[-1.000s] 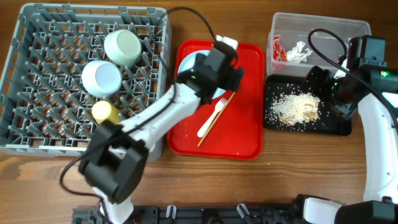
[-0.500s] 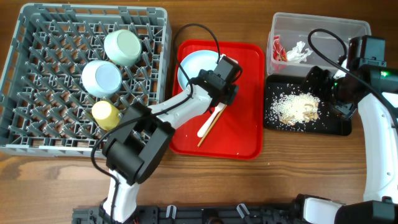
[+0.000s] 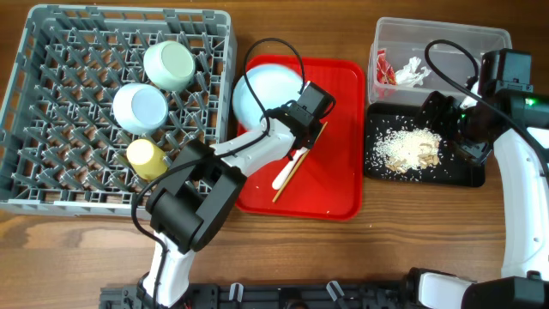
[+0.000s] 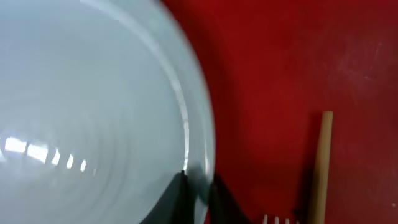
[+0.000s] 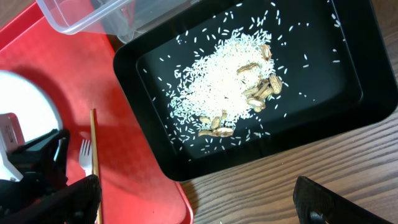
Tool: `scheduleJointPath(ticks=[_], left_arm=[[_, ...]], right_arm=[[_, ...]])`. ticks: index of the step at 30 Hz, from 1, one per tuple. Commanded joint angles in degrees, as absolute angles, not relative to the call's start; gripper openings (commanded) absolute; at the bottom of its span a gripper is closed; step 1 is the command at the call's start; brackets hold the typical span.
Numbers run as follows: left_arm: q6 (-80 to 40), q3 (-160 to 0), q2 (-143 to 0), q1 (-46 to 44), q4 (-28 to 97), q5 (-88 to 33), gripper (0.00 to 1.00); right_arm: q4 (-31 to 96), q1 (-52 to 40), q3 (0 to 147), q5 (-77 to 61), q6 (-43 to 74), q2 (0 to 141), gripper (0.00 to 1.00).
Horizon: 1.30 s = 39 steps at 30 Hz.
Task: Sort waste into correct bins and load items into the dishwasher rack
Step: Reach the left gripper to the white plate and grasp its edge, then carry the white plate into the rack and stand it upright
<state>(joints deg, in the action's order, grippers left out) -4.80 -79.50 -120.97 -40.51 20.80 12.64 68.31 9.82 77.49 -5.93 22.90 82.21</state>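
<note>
1. Since the earlier frames the plate [image 3: 264, 90] has been drawn leftward by the left gripper [image 3: 290, 118]. It now overhangs the left edge of the red tray [image 3: 334, 189], close to the dishwasher rack [image 3: 17, 129].
2. Only in the left wrist view is the grasp seen: the left gripper [image 4: 198, 186] is clamped on the plate's rim [image 4: 93, 112], one finger on each side. Whether the plate is lifted cannot be told.
3. Nearest on the red tray, the fork [image 3: 287, 170] and the chopstick [image 3: 306, 153] are laid side by side at a slant, just beside the plate.
4. In the rack the yellow cup [image 3: 144, 154] is nearest. The blue bowl [image 3: 140, 107] is behind it and the mint bowl [image 3: 169, 64] farthest.
5. The right gripper [image 3: 442, 110] is held over the black tray [image 3: 463, 172]. Its wide-spread fingers are shown in the right wrist view [image 5: 196, 186], with nothing between them.
6. That view also reveals brown bits [image 5: 264, 90] among the rice [image 5: 217, 81].
7. Farthest, the wrapper [image 3: 383, 70] and the tissue [image 3: 413, 70] are seen inside the clear tub [image 3: 446, 39].
</note>
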Motion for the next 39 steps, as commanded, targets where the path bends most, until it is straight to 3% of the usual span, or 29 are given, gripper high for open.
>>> scheduleJointPath(ticks=[1, 13, 32, 39], left_arm=[[-4.6, -79.4, -122.5, -40.8, 21.3, 13.2, 0.04], [4.9, -80.9, -119.8, -42.4, 21.1, 22.2, 0.04], [5.6, -82.6, -104.9, -41.2, 21.1, 21.9, 0.04], [0.9, -82.6, -98.4, -34.6, 21.1, 13.3, 0.04]], right_arm=[[68.2, 9.9, 78.1, -5.8, 22.5, 81.5, 1.00], [68.2, 9.9, 78.1, -5.8, 22.5, 81.5, 1.00], [68.2, 9.9, 78.1, -5.8, 22.5, 81.5, 1.00], [68.2, 9.9, 78.1, -5.8, 22.5, 81.5, 1.00]])
